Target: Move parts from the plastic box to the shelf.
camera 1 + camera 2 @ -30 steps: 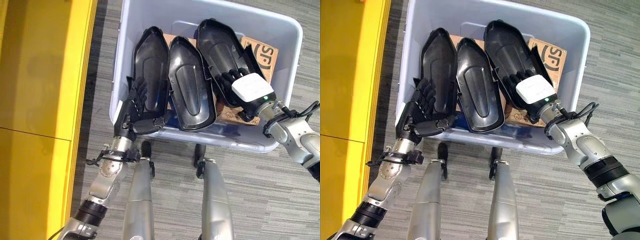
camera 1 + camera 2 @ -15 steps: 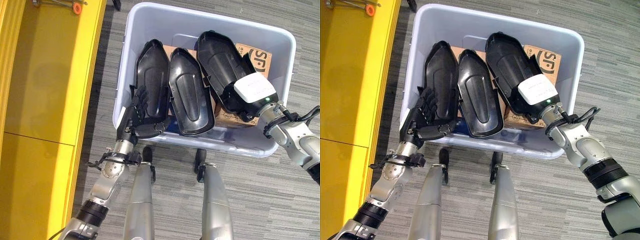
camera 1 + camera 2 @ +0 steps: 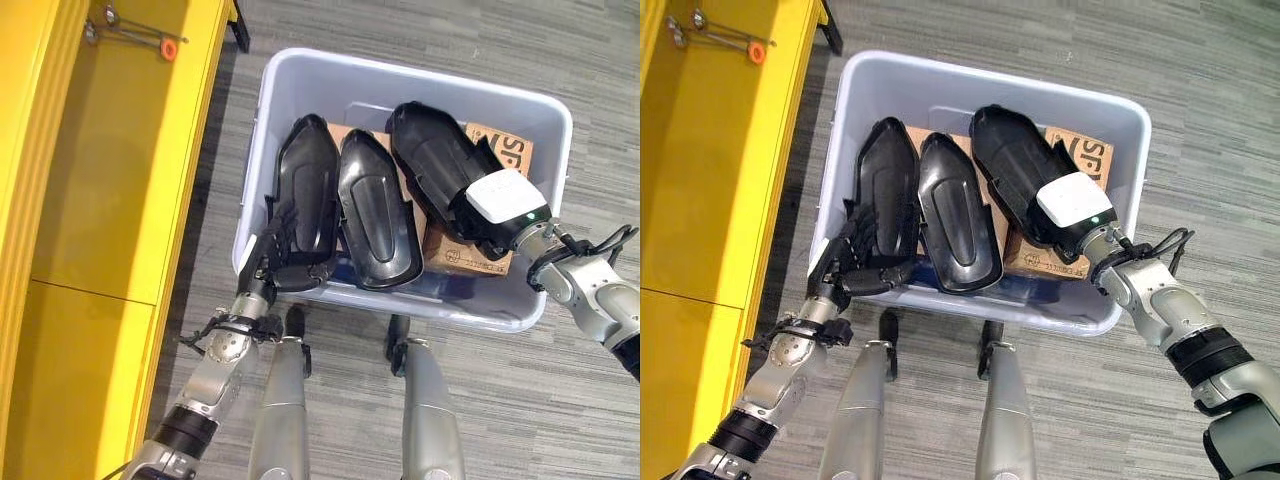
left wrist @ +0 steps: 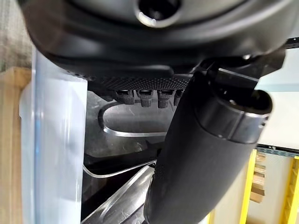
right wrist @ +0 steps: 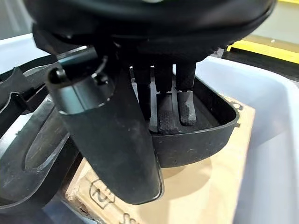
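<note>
A pale plastic box stands on the floor and holds three long black moulded parts side by side over a cardboard carton. My left hand is at the near end of the left part, fingers laid inside it and thumb stretched across it. The middle part lies untouched. My right hand, white cover on its back, grips the near end of the right part. In the right wrist view its fingers are inside the shell and its thumb is outside the wall.
A yellow shelf runs along the left, close to the box's left wall. A metal piece with an orange tip lies on it at the far end. Grey carpet surrounds the box.
The whole picture has shifted, so the box sits lower and smaller in view and more of the shelf shows. My left hand stays open at the left part; my right hand, open before, now closes on the right part.
</note>
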